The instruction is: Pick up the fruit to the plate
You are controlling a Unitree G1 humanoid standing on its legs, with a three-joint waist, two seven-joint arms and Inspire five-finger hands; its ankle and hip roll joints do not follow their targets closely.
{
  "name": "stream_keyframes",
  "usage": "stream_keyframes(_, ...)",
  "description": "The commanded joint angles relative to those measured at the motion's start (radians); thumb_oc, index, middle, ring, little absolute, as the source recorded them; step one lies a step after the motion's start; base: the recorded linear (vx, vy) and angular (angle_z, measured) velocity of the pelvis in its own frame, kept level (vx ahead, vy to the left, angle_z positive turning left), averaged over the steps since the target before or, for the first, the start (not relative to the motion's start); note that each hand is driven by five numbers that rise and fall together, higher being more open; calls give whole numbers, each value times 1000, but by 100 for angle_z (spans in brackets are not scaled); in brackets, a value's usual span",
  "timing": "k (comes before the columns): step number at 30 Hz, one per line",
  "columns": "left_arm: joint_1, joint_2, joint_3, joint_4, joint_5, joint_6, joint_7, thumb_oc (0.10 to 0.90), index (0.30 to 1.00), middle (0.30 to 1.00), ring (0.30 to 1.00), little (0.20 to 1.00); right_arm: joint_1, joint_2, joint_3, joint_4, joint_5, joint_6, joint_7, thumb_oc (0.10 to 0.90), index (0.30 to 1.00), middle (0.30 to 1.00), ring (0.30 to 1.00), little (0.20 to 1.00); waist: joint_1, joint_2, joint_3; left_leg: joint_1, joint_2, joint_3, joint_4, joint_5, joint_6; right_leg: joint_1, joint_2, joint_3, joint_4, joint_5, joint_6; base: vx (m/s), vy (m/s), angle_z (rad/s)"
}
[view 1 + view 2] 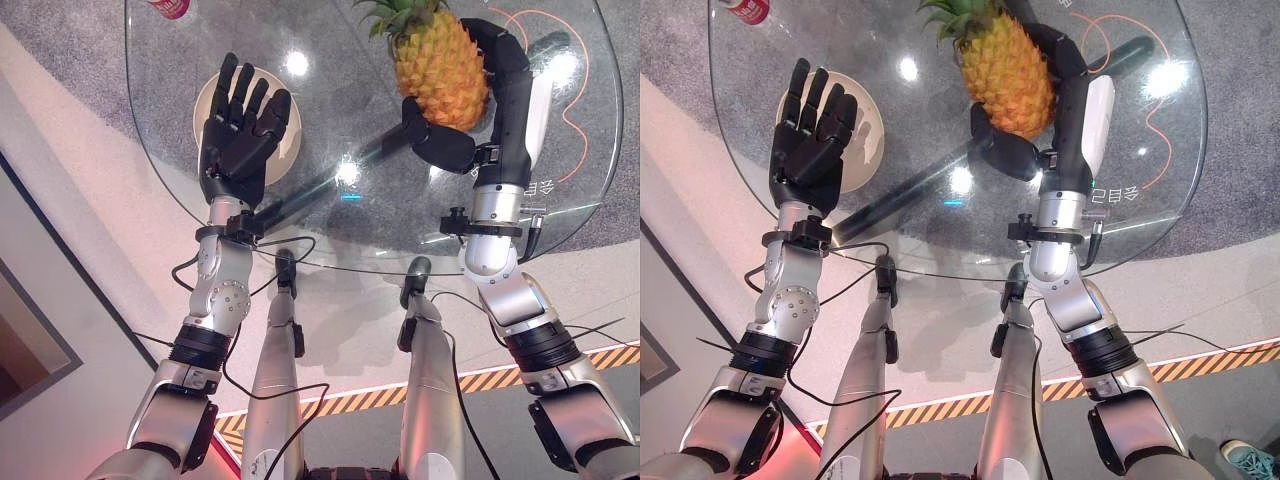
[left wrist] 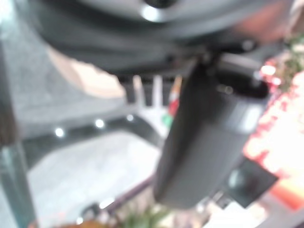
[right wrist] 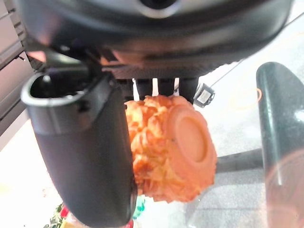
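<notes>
A pineapple [image 1: 440,68] with a green crown is held above the round glass table [image 1: 330,235], right of centre. My right hand [image 1: 500,70] is curled round it, thumb [image 1: 435,140] on the near side and fingers over the far side; the right wrist view shows the fruit's flat base [image 3: 187,137] between thumb and fingers. A cream plate [image 1: 212,100] sits at the table's left. My left hand [image 1: 240,130] hovers over the plate with straight, spread fingers, holding nothing.
A red-and-white can [image 1: 170,8] stands at the table's far left edge. A dark bar [image 1: 330,180] of the table's base runs under the glass between plate and pineapple. An orange line [image 1: 575,120] curves on the right side. Grey floor surrounds the table.
</notes>
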Motion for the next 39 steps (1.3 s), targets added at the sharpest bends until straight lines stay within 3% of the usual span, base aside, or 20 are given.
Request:
stream_keyframes(1,-119,24,4,-127,-41,-21,-85,800,900,900,900,900,-140,-13,-26,-216,-44,-142,-1,100,300,300,300,200,-10,-21,-21,19,-31,24,61,-79,34,65,31,-43,-131,77,-11,0,0,0)
stream_keyframes(9,-132,12,-7,-129,-137,-4,-146,800,900,900,900,900,-155,-15,6,-215,-30,-125,48,100,300,300,300,200,-10,-19,-21,25,-30,28,58,-84,33,72,28,-45,-137,73,-9,0,0,0)
stream_keyframes(21,-148,14,-20,-177,-155,10,-206,800,900,900,900,900,-153,-30,29,-198,-15,-109,65,100,300,300,300,200,-11,-18,-21,23,-32,29,58,-86,34,70,24,-46,-139,74,-8,0,0,0)
stream_keyframes(39,-178,17,-55,-224,-121,83,-181,800,900,900,900,900,-184,-18,30,-256,-11,-114,87,100,300,300,300,200,-13,-21,-21,30,-35,31,54,-85,38,78,30,-44,-144,77,-9,0,0,0)
